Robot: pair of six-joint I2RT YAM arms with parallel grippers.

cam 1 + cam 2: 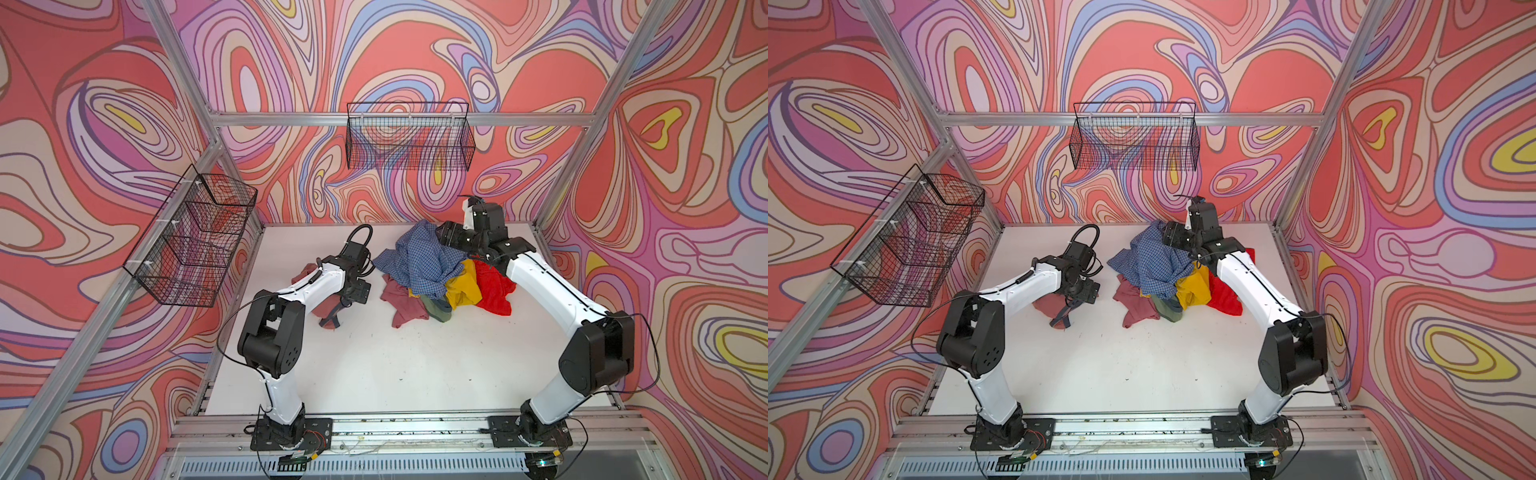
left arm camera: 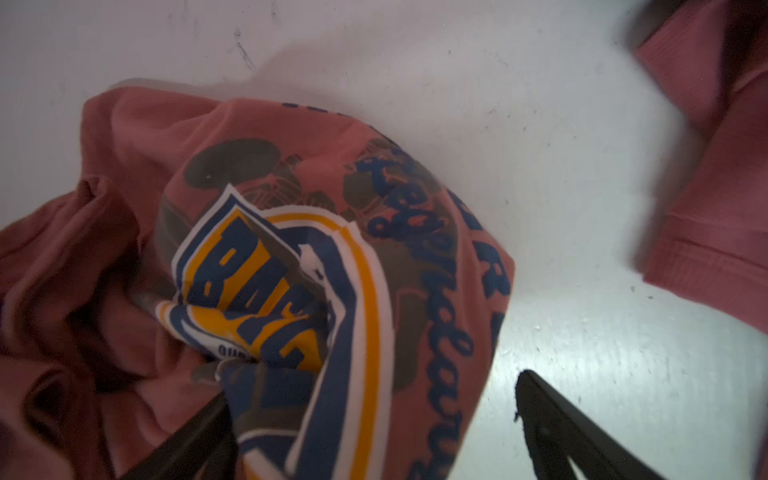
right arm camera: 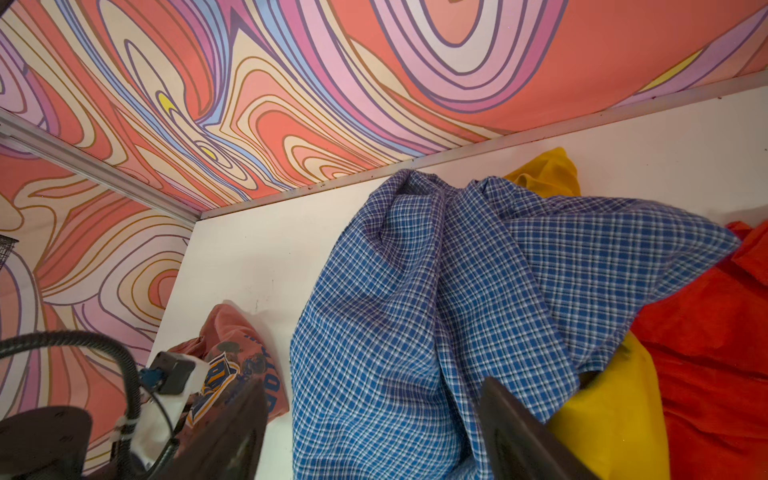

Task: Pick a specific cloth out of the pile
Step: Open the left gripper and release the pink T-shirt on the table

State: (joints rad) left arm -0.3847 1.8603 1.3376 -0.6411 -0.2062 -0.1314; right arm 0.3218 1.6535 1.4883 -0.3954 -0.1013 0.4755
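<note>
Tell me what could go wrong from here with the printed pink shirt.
The left gripper hangs open at the folds of the printed T-shirt; lifting away, it might snag the fabric and drag it along. The right gripper is open at the blue checked shirt; closing there would likely take the wrong garment.

We see swirl-print walls all round, salmon, lilac, cream & blue w/ yellow spots: back wall (image 1: pixel 415 50) at 12 o'clock, side walls at 9 (image 1: pixel 83 124) and 3 (image 1: pixel 685 166). Alu frame bars (image 1: pixel 291 119) run along the wall joins & up the corners. A black wire basket (image 1: pixel 409 137) hangs on the bar at 12. A second basket (image 1: pixel 191 241), w/ compartments, hangs at approx 10. The floor of the cell is a white tabletop (image 1: pixel 395 365), matte, w/ small dark specks & scuffs. At 6 we see a slotted alu rail (image 1: pixel 415 432), then a vented grey strip (image 1: pixel 374 465). Light is even and shadows are soft.
</note>
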